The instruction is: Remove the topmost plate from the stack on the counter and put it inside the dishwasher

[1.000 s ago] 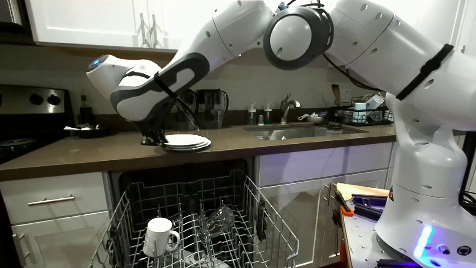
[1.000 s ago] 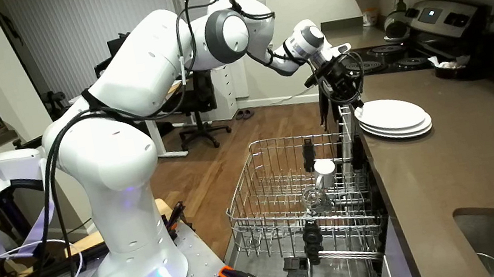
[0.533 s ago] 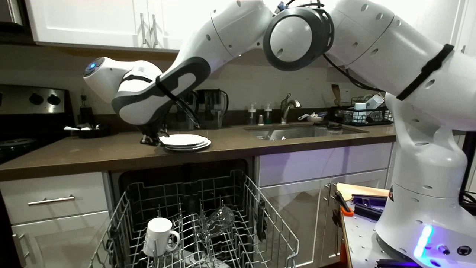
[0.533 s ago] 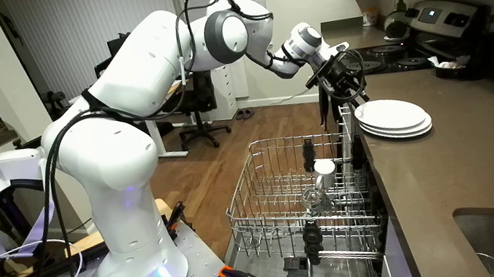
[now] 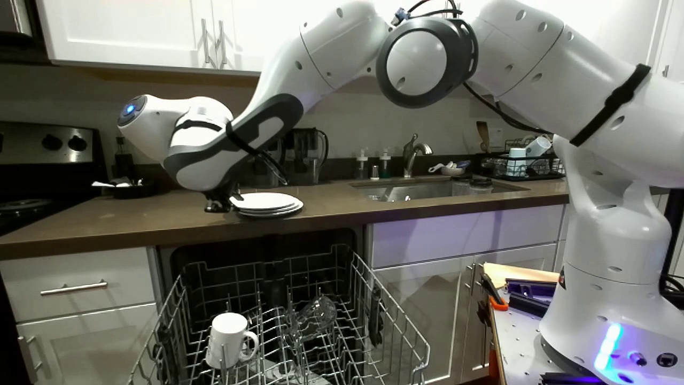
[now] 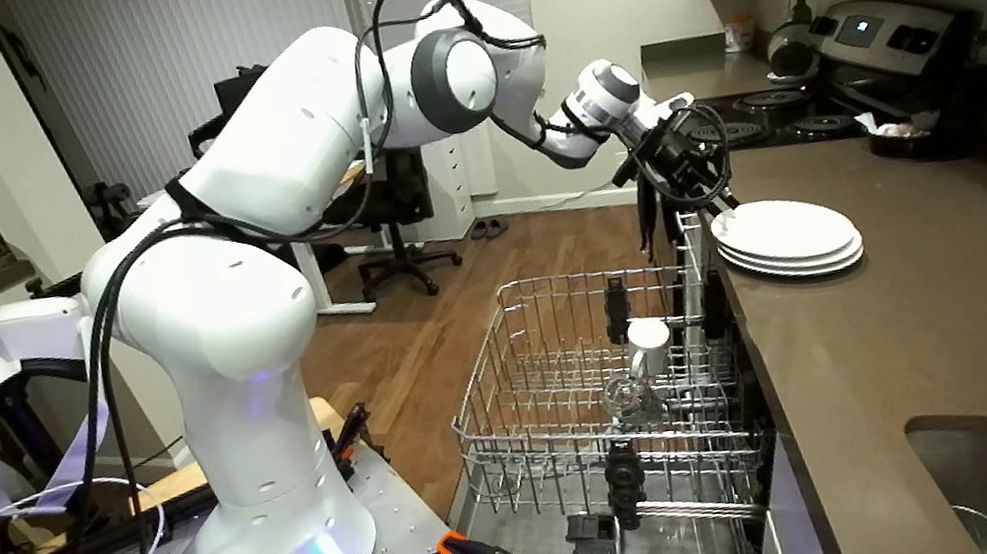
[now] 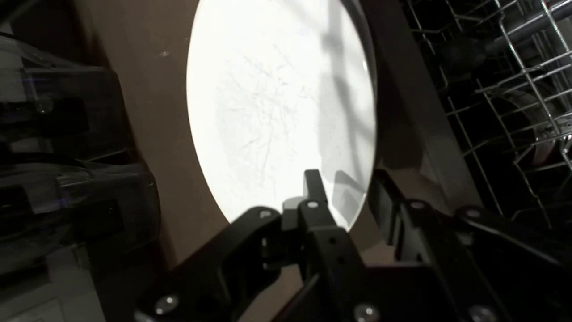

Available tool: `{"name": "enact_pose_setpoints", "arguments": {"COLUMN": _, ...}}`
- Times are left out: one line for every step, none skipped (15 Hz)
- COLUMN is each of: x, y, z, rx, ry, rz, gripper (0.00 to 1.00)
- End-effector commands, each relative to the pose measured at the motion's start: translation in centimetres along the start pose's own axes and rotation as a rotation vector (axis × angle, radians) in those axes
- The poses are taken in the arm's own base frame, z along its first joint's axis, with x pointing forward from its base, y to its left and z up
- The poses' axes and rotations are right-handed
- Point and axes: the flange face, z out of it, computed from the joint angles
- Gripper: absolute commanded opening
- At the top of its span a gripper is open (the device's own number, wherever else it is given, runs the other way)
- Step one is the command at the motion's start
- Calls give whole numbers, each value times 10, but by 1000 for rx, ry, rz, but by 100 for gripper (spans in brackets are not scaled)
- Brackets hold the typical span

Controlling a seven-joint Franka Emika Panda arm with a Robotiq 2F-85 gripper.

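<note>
The topmost plate [image 5: 263,200], round and white, lies on the stack [image 6: 796,267] near the front edge of the brown counter [image 6: 925,302]. My gripper [image 7: 349,182] stands open at the plate's rim. In the wrist view one of its fingers [image 7: 316,185] reaches over the top face of the plate [image 7: 272,98]. The opposite finger lies outside the rim, and a gap shows between both fingers and the edge. In both exterior views the gripper [image 6: 726,202] is at the side of the stack nearer the stove. Below the counter, the dishwasher's wire rack [image 5: 393,299] is pulled out.
A white mug [image 5: 227,337] and a clear glass [image 5: 319,315] are in the rack. Clear pitchers [image 5: 307,152] stand behind the plates by the wall. The sink [image 5: 422,190] is farther along the counter, and the stove [image 6: 768,107] lies at its opposite end.
The arm has come down slightly over the past second. My gripper's fingers have spread apart, one rising from the plate's edge and then lowering a little. The plates stay on the stack.
</note>
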Motion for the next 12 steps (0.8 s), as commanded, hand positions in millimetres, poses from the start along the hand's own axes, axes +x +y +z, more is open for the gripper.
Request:
{"name": "enact_pose_setpoints", "arguments": {"x": -2, "y": -2, "z": 2, "rx": -32, "ry": 0, "rz": 8, "gripper": 38}}
{"name": "enact_pose_setpoints", "arguments": {"x": -1, "y": -2, "z": 3, "rx": -34, "ry": -1, "rz": 7, "gripper": 38}}
{"name": "enact_pose_setpoints", "arguments": {"x": -2, "y": -3, "z": 4, "rx": -36, "ry": -3, "rz": 6, "gripper": 37}}
{"name": "enact_pose_setpoints", "arguments": {"x": -2, "y": -3, "z": 5, "rx": -38, "ry": -5, "rz": 5, "gripper": 35}}
{"name": "enact_pose_setpoints", "arguments": {"x": -2, "y": -4, "z": 6, "rx": -40, "ry": -6, "rz": 6, "gripper": 33}}
{"name": "enact_pose_setpoints", "arguments": {"x": -2, "y": -4, "z": 8, "rx": -42, "ry": -8, "rz": 5, "gripper": 31}}
{"name": "enact_pose_setpoints", "arguments": {"x": -2, "y": -4, "z": 9, "rx": -45, "ry": -9, "rz": 5, "gripper": 30}}
{"name": "enact_pose_setpoints", "arguments": {"x": -2, "y": -4, "z": 10, "rx": -48, "ry": -11, "rz": 5, "gripper": 28}}
{"name": "enact_pose_setpoints", "arguments": {"x": -2, "y": -3, "z": 11, "rx": -51, "ry": -12, "rz": 5, "gripper": 29}}
{"name": "enact_pose_setpoints", "arguments": {"x": -2, "y": -3, "z": 12, "rx": -54, "ry": -12, "rz": 5, "gripper": 11}}
{"name": "enact_pose_setpoints", "arguments": {"x": -2, "y": -2, "z": 12, "rx": -57, "ry": -13, "rz": 6, "gripper": 10}}
{"name": "enact_pose_setpoints", "arguments": {"x": -2, "y": -2, "z": 11, "rx": -59, "ry": -10, "rz": 7, "gripper": 6}}
